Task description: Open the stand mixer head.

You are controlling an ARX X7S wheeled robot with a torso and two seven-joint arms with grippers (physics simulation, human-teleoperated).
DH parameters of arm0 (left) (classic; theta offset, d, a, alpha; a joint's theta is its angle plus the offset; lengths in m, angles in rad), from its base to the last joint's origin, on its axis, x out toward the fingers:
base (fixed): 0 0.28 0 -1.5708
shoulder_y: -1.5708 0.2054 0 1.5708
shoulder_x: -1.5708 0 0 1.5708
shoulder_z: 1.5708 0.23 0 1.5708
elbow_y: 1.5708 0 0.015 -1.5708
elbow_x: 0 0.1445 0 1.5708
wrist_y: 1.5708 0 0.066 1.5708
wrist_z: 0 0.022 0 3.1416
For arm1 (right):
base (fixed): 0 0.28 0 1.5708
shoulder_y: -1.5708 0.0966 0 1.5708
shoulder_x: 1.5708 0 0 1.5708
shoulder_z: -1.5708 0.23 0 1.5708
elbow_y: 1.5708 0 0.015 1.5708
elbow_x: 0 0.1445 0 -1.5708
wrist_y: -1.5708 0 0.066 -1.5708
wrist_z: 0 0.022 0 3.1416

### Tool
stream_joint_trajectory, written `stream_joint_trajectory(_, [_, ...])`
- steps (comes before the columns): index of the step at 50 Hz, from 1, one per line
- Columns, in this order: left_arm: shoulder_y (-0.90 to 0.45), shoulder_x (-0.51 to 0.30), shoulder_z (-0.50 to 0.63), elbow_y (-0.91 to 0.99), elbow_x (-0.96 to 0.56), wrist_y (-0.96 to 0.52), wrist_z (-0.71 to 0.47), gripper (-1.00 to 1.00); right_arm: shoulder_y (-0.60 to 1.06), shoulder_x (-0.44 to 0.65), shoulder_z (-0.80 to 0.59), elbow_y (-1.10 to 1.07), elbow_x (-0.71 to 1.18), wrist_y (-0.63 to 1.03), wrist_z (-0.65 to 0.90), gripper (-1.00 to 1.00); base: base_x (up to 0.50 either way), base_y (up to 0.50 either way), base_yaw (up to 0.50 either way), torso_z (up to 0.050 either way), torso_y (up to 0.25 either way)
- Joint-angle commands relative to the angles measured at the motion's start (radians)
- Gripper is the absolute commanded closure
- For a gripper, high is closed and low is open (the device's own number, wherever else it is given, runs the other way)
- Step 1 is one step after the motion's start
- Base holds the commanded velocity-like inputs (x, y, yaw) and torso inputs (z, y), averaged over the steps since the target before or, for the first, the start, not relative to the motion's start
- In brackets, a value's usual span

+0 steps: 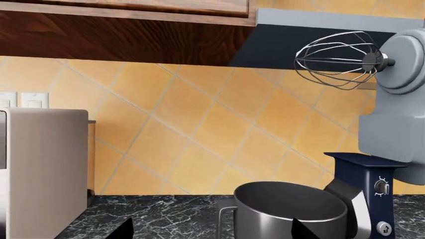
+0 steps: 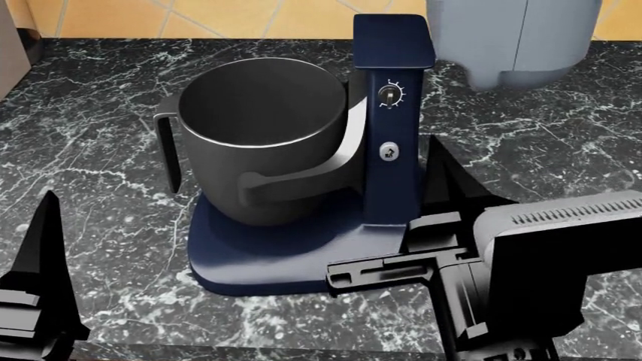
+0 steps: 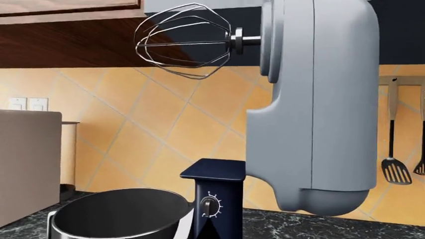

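The stand mixer head (image 3: 319, 99) is pale grey-blue and stands tilted up and back above the navy column (image 3: 214, 199). Its wire whisk (image 3: 182, 41) points sideways, well above the dark grey handled bowl (image 2: 261, 113). The head also shows in the left wrist view (image 1: 398, 99) and at the top of the head view (image 2: 512, 37). My right gripper (image 2: 438, 162) is shut and empty, its tip just right of the column; its tip shows in the right wrist view (image 3: 211, 231). My left gripper (image 1: 212, 235) is open and empty, low over the counter to the left of the mixer base (image 2: 251, 263).
The mixer stands on a black marble counter (image 2: 101, 113). A white appliance (image 1: 43, 169) stands at the far left against the tiled wall. Wooden cabinets (image 1: 133, 30) hang above. Utensils (image 3: 395, 169) hang on the wall at the right.
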Motion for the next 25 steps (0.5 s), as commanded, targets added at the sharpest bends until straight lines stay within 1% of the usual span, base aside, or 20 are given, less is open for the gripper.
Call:
stream_joint_trajectory(1, [0.000,-0.010,-0.001,0.000,-0.009,0.013,-0.007,-1.00,-0.044,0.006,0.046,-0.082,0.049,0.005,0.017,1.00,0.00,0.00,0.00,0.000,0.000])
stream_joint_trajectory(5, [0.001,-0.006,0.021,0.000,0.008,0.014,-0.003,-1.00,-0.049,0.010,0.055,-0.087,0.090,0.024,0.004,1.00,0.00,0.00,0.00,0.000,0.000])
stream_joint_trajectory(13, [0.001,-0.015,0.015,0.001,-0.003,0.023,-0.007,-1.00,-0.052,0.022,0.030,-0.084,0.065,0.008,-0.001,1.00,0.00,0.00,0.00,0.000,0.000])
stream_joint_trajectory(15, [0.001,-0.016,0.017,0.002,-0.004,0.024,-0.009,-1.00,-0.048,0.022,0.008,-0.080,0.020,-0.003,0.020,1.00,0.00,0.00,0.00,0.000,0.000])
stream_joint_trajectory(16, [0.002,-0.016,0.018,0.002,-0.003,0.026,-0.009,-1.00,-0.044,0.023,0.009,-0.077,0.027,-0.001,0.016,1.00,0.00,0.00,0.00,0.000,0.000])
stream_joint_trajectory(17, [0.001,-0.018,0.018,0.003,-0.006,0.027,-0.010,-1.00,-0.043,0.028,-0.001,-0.073,0.011,-0.004,0.019,-1.00,0.00,0.00,0.00,0.000,0.000])
stream_joint_trajectory(25, [-0.002,-0.025,0.020,0.005,-0.012,0.034,-0.020,-1.00,-0.040,0.027,0.006,-0.076,0.017,-0.006,0.027,-1.00,0.00,0.00,0.00,0.000,0.000])
